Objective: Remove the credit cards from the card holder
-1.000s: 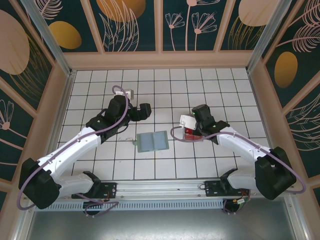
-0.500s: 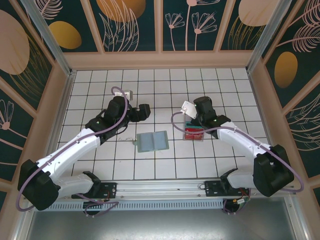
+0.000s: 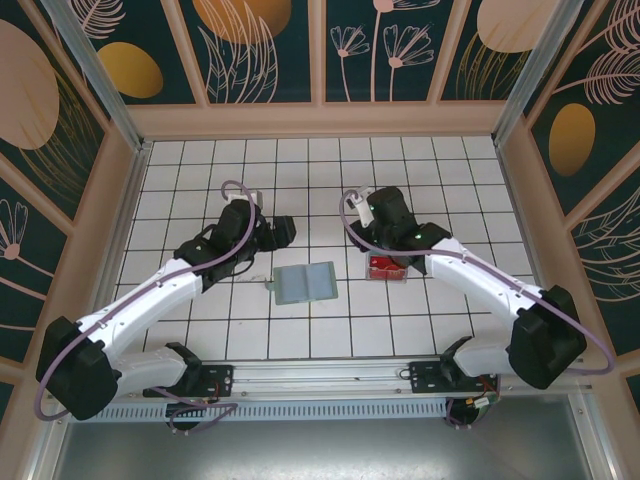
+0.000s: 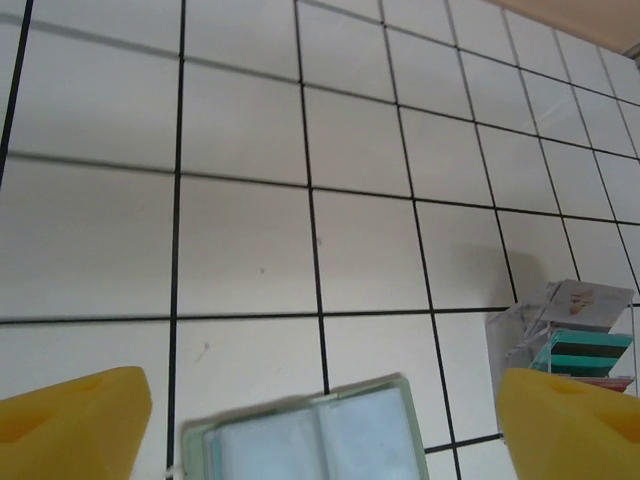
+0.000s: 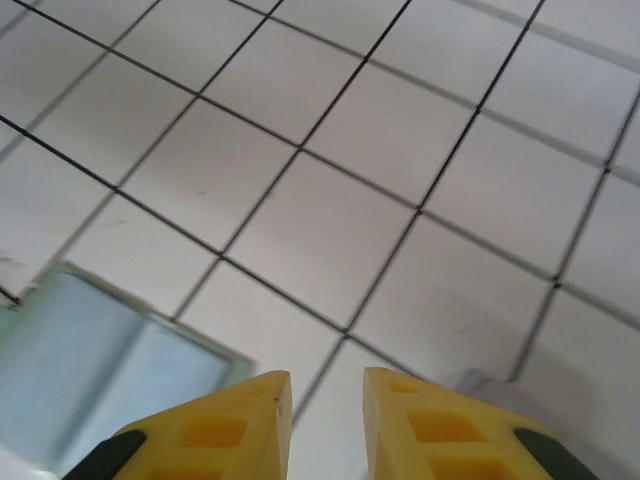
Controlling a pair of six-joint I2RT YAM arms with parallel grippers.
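Observation:
The card holder [image 3: 305, 283] lies open and flat on the tiled floor, sage green with bluish-grey insides. In the left wrist view the card holder [image 4: 310, 440] sits low between my yellow fingers [image 4: 75, 420]. My left gripper [image 3: 283, 229] [image 4: 320, 382] hovers just behind it, open wide and empty. Teal and red credit cards [image 3: 385, 267] [image 4: 585, 350] are stacked in a clear box to the holder's right, partly under my right arm. My right gripper [image 3: 368, 230] [image 5: 327, 385] is above the floor between box and holder, jaws a narrow gap apart, holding nothing. The holder's edge [image 5: 100, 350] shows at lower left.
The clear box [image 4: 545, 310] holding the cards stands about one tile right of the holder. Wooden walls [image 3: 320, 120] ring the tiled floor [image 3: 330, 170]. The arm bases sit on a rail [image 3: 320, 378] at the near edge.
My right gripper has swung left and back, off the card box toward the middle. The left gripper has shifted slightly nearer the holder and narrowed a little. The holder has not moved.

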